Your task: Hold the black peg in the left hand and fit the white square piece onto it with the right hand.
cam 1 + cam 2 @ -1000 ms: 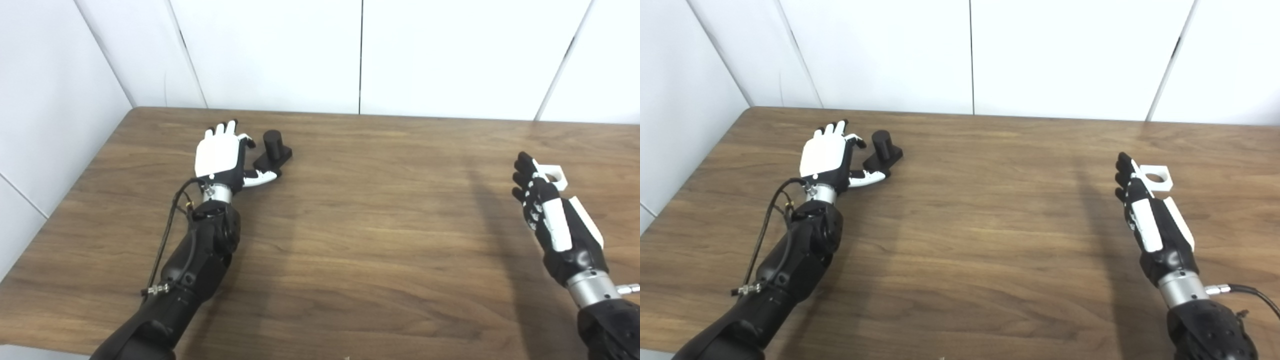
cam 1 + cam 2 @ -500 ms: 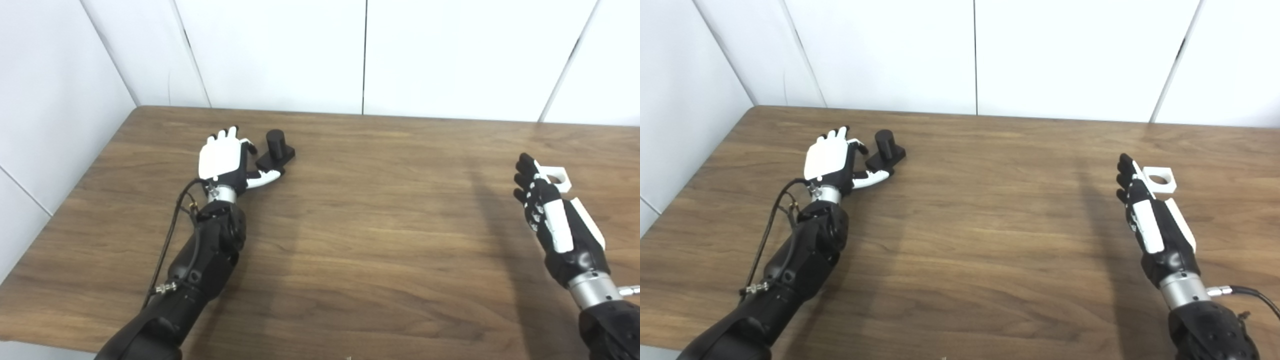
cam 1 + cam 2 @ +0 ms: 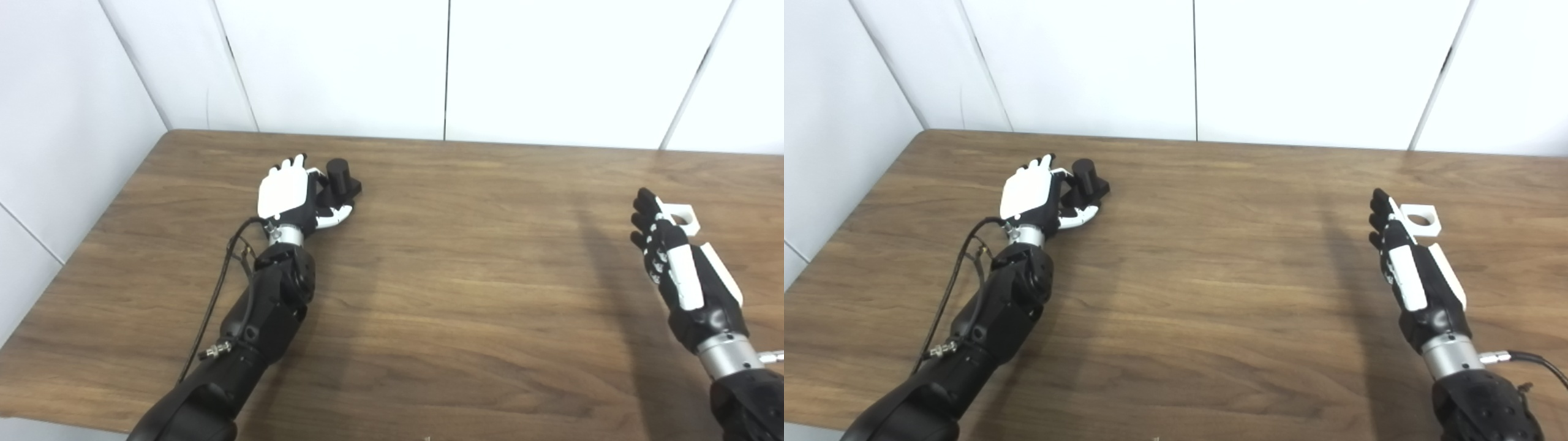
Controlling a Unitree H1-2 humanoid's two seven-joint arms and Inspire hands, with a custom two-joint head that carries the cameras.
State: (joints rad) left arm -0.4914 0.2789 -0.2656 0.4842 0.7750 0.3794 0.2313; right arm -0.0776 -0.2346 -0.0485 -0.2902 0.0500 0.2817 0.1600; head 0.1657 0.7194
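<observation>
a: the black peg is standing on the wooden table at far left, looking rigid and light; i'd be gripping its square base.

b: the left hand is lying back-up against it, fingers open around the base, not clamped.

a: the white square piece is lying flat just beyond the right hand, which is standing on edge, fingers straight, holding nothing.

We find no legible text, label, brand, number or sign on any surface in either view.
</observation>
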